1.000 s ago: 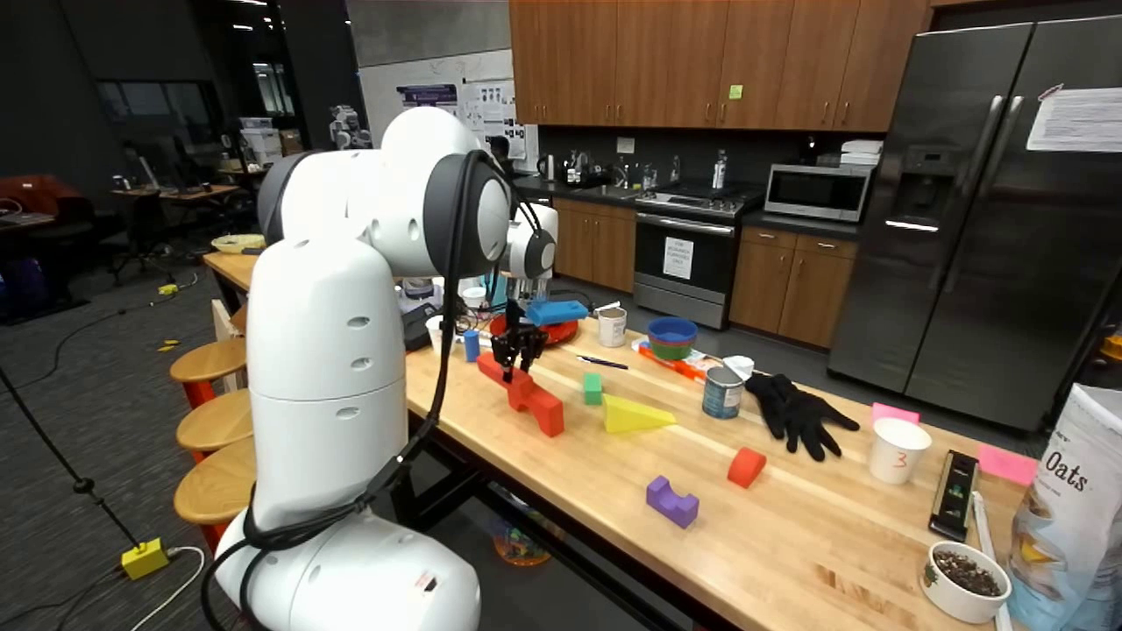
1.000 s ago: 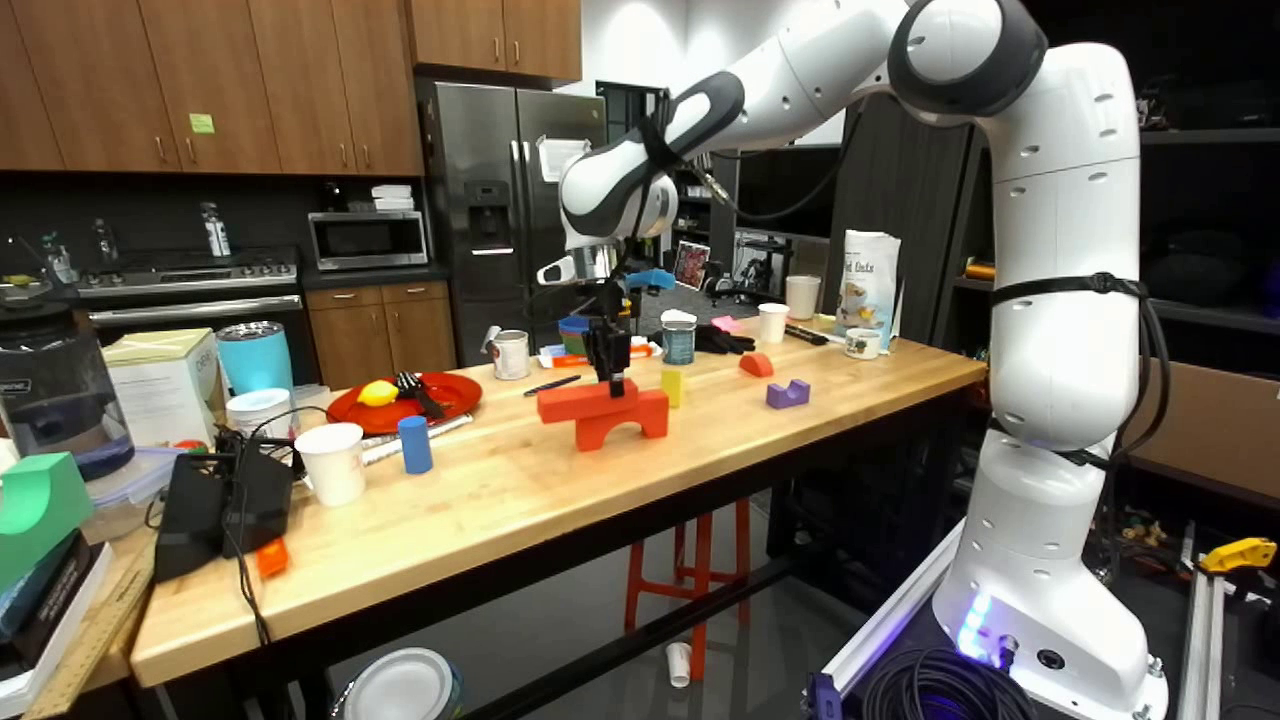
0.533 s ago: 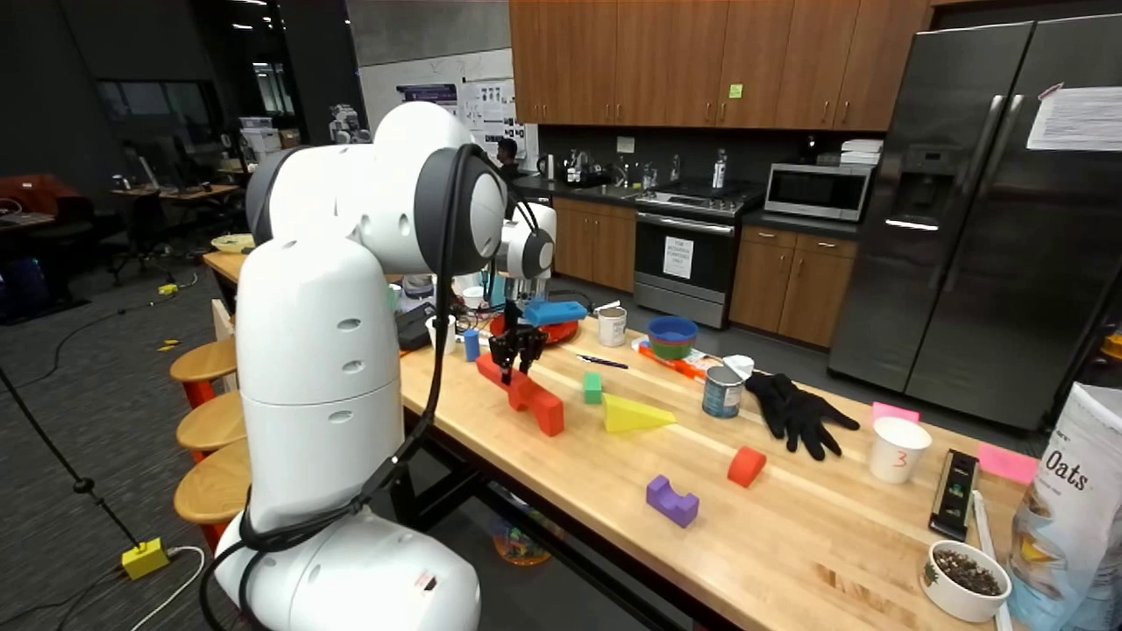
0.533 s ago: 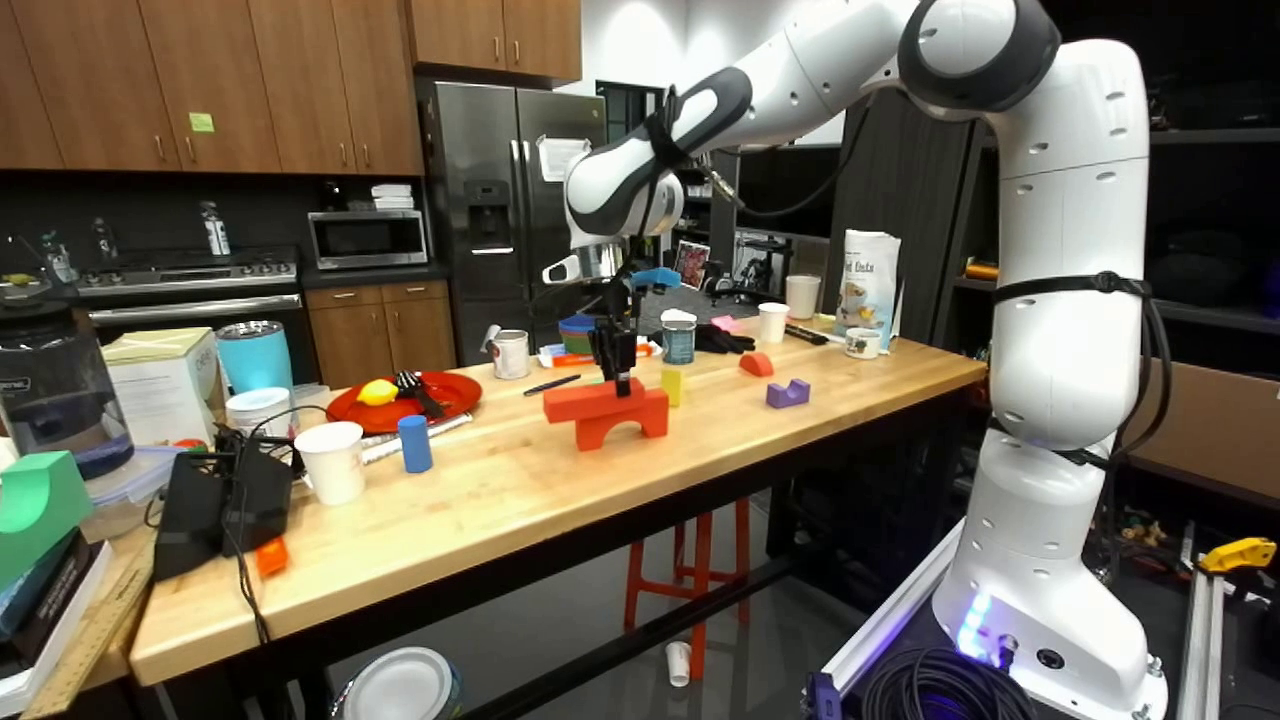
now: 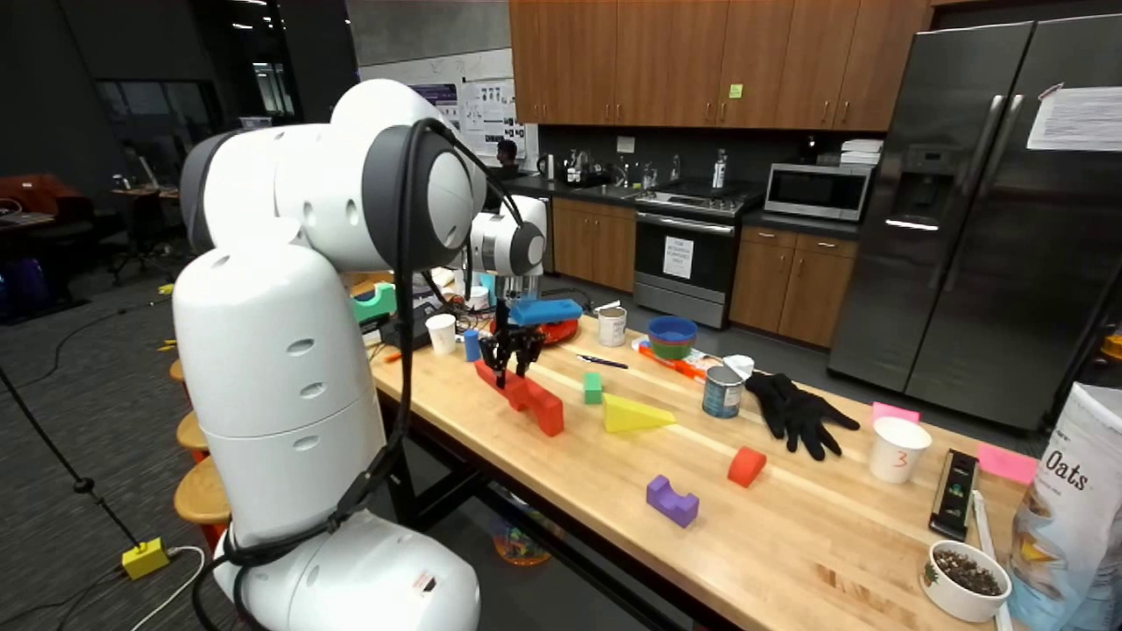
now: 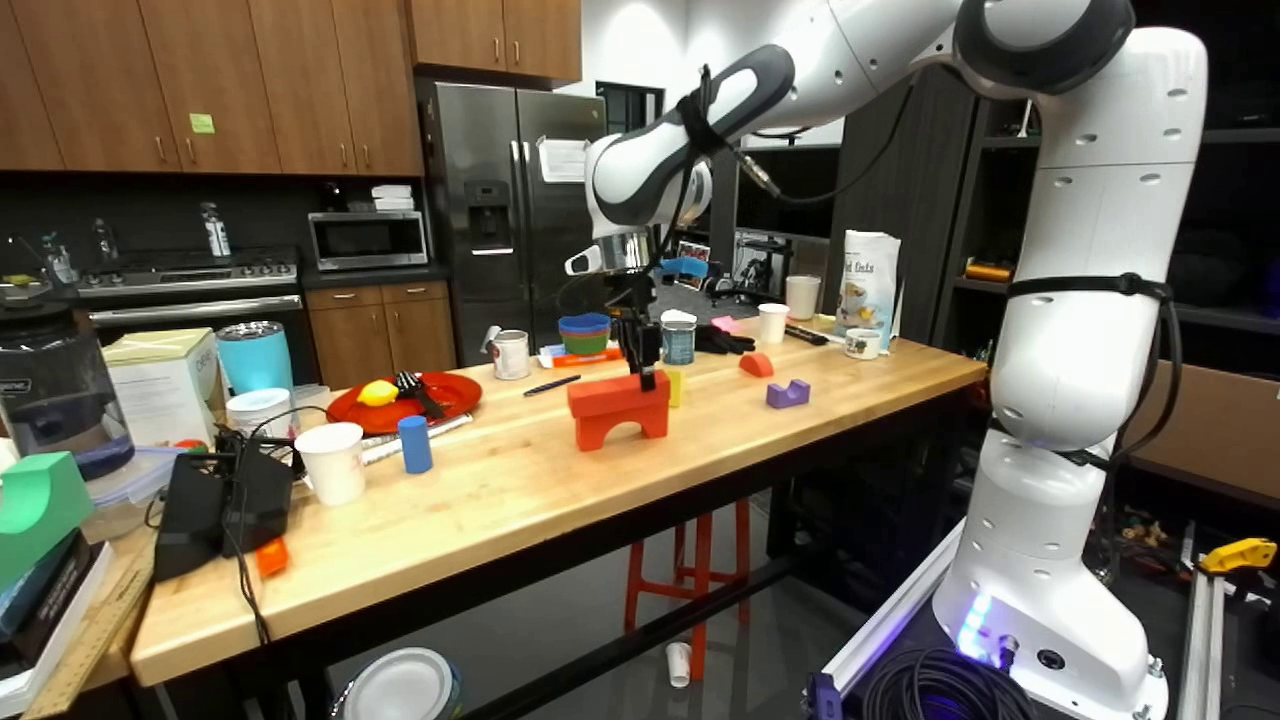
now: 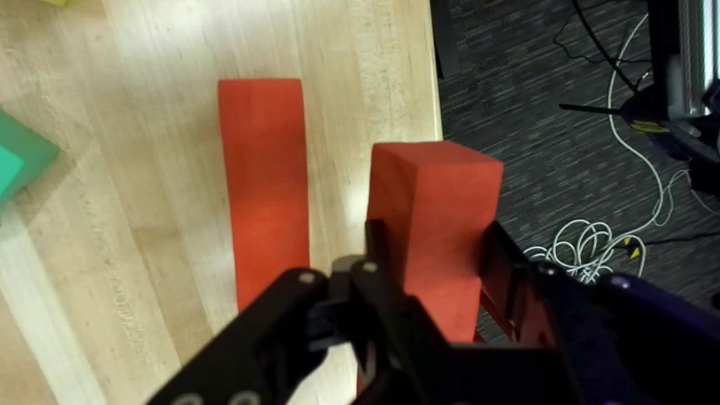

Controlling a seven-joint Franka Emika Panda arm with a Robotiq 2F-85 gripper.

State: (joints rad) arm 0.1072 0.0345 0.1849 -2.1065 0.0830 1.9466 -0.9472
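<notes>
A long red block (image 7: pixel 450 214) is gripped between both fingers of my gripper (image 7: pixel 433 247); in the wrist view it reaches forward past them, near the table's edge. To its left lies a red arch block (image 7: pixel 267 180), with a strip of bare wood showing between the two. In an exterior view the held block (image 6: pixel 605 397) appears level, just over the standing arch (image 6: pixel 590 435); whether they touch I cannot tell. A green block (image 7: pixel 25 157) sits farther left, and a yellow wedge (image 5: pixel 633 414) stands near it on the table.
A purple notched block (image 5: pixel 672 502) and a red half-round (image 5: pixel 747 466) rest along the table. A blue cylinder (image 6: pixel 415 445), a white cup (image 6: pixel 332 463) and a red plate (image 6: pixel 455 390) stand toward the far end. The table edge (image 7: pixel 437 112) runs close by.
Gripper and held red block have shifted together, rightward in one exterior view and slightly left in the other, while the arm leaned back. The arch has stayed put.
</notes>
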